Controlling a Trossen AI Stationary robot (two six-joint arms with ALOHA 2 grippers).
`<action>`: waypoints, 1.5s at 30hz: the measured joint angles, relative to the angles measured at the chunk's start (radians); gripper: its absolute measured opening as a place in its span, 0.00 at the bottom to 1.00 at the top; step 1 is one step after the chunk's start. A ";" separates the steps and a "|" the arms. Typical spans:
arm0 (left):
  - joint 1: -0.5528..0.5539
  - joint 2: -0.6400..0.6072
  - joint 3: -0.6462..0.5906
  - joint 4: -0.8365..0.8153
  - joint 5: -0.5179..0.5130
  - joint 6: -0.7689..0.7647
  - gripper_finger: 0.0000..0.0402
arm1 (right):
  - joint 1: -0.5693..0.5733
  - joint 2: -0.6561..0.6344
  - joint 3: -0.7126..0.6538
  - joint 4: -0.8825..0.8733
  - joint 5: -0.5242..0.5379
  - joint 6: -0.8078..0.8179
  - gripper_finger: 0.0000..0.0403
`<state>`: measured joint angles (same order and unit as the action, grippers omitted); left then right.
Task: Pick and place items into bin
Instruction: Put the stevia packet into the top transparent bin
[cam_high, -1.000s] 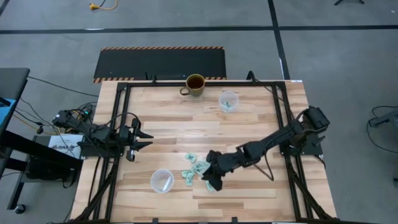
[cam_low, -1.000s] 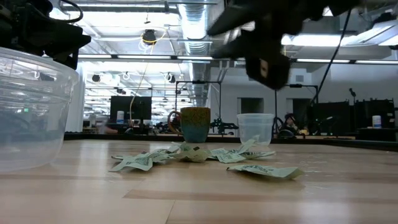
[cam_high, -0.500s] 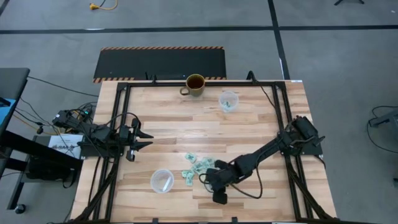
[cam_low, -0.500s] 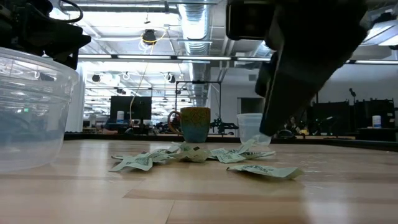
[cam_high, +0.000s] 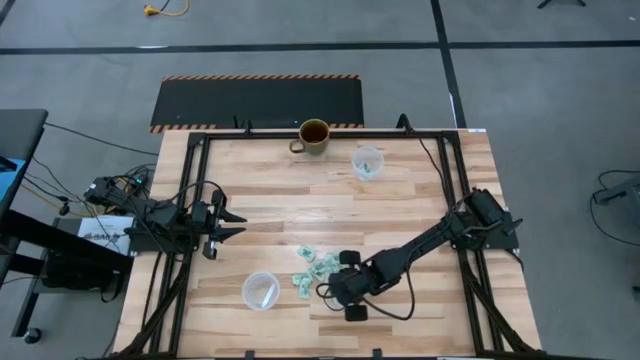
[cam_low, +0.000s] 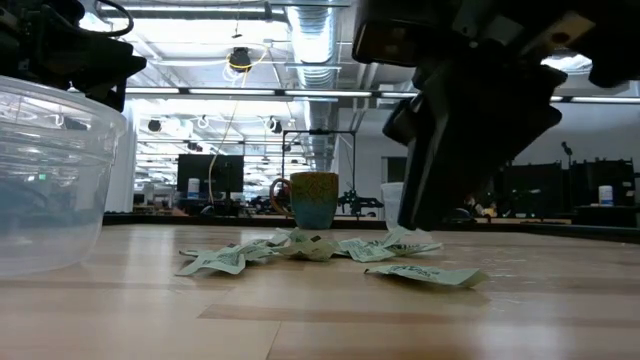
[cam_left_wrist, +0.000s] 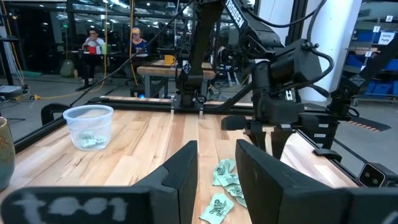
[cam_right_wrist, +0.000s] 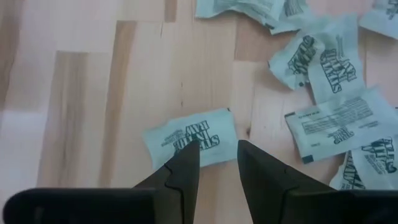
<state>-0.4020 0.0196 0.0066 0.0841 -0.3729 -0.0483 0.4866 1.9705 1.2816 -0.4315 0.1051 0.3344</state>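
1. Where the high view looks down on the wooden worktop (cam_high: 400, 190): right gripper (cam_high: 327, 291) lowered at the near edge of the scattered mint-green packets (cam_high: 312, 270); left gripper (cam_high: 232, 222) parked at the left side, well apart from them. Clear tub (cam_high: 260, 290) just left of the packets; mug (cam_high: 314, 136) and a second clear cup (cam_high: 367, 162) at the far edge, that cup with some green pieces inside.
2. Seen level from the low view: packets (cam_low: 310, 250) flat on the wood, dark right arm hanging over them, a jaw tip showing just above them.
3. From the left wrist view: left jaws open, empty, aimed across at the right arm and packets (cam_left_wrist: 225, 186).
4. From the right wrist view: right jaws parted, tips straddling the near edge of one lone packet (cam_right_wrist: 190, 143), not closed on it; other packets clustered just beside.
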 joint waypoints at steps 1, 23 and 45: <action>0.000 0.000 0.000 0.000 0.000 0.000 0.24 | 0.000 0.000 0.000 -0.002 0.000 -0.004 0.25; 0.000 0.002 0.000 0.000 0.000 0.000 0.24 | 0.017 0.123 0.008 0.092 -0.038 0.073 0.18; 0.000 0.002 0.000 0.000 0.000 0.000 0.24 | 0.004 0.041 0.074 0.111 -0.048 0.291 0.01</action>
<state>-0.4019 0.0212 0.0065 0.0842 -0.3729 -0.0484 0.4902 2.0114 1.3559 -0.3203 0.0573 0.6253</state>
